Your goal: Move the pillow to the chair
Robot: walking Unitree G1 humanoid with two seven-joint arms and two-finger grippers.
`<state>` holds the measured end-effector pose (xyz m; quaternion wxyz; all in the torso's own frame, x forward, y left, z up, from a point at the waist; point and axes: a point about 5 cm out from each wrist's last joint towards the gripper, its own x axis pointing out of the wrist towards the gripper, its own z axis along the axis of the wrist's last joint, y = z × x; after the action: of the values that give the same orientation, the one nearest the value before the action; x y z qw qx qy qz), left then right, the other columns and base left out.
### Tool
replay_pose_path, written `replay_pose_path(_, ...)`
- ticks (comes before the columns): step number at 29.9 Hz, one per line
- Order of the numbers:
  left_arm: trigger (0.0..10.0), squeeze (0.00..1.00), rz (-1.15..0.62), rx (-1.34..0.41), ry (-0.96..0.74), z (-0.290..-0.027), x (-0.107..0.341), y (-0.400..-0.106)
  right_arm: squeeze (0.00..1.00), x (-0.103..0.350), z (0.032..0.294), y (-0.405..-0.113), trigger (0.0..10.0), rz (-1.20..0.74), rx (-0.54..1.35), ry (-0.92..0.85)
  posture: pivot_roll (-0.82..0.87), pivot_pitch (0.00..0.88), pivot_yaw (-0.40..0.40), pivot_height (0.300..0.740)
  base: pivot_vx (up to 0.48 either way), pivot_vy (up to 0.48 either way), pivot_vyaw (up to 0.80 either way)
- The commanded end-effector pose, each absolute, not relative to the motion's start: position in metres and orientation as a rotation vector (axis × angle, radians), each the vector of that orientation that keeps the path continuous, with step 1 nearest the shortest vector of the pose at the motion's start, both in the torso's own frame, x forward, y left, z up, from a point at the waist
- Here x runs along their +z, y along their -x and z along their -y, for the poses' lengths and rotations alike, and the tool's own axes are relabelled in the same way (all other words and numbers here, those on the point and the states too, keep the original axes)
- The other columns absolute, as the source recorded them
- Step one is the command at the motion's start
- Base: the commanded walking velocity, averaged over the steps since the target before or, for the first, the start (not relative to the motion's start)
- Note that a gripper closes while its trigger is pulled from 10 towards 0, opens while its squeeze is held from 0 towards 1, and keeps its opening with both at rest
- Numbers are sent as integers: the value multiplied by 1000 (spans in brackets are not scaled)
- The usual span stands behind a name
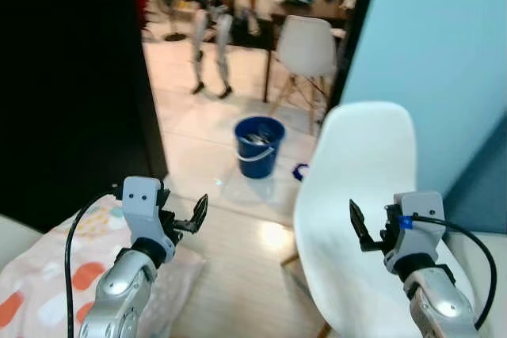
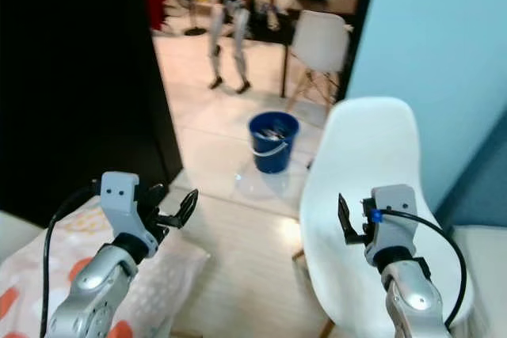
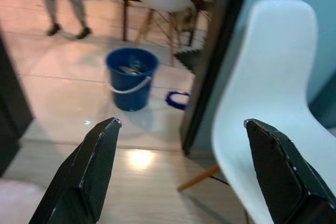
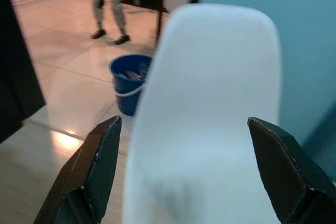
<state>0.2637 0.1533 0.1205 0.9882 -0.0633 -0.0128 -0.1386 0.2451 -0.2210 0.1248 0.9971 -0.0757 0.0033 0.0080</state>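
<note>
You are at the start of the job: the pillow point(image 1: 47, 275) is not yet in hand. It lies low on your left, white with orange and pale spots, under and beside the left arm, on a pale surface whose kind you cannot make out. The white chair point(image 1: 360, 195) stands on your right against the light blue wall point(image 1: 444, 53), its seat bare, well apart from the pillow across a strip of wooden floor.

Both arms are raised in front of you. The left gripper point(image 1: 190, 219) hovers over the floor past the pillow's right edge with its fingers spread wide and nothing between them. The right gripper point(image 1: 363, 227) hangs in front of the chair's seat, fingers likewise spread and empty.

Your next move is probably to bring the left gripper down and back onto the pillow, and likely the right one across too, since a soft, bulky pillow will sag from one pinch. Mind the blue bucket point(image 1: 259, 146) in the doorway ahead, and the person's legs point(image 1: 210, 53) beyond it.
</note>
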Motion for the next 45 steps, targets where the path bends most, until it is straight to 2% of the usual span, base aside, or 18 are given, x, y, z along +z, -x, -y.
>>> replay_pose_path(1,10000,0,25,-284,116,-153,119,-264,0,123,225,-244,10000,-11,-6,149,-68,13,11,740,0,0,-800)
replay_pose_path(45,10000,0,24,-287,145,-151,116,-265,0,121,229,-247,10000,-8,-7,146,-85,0,5,740,0,0,-800)
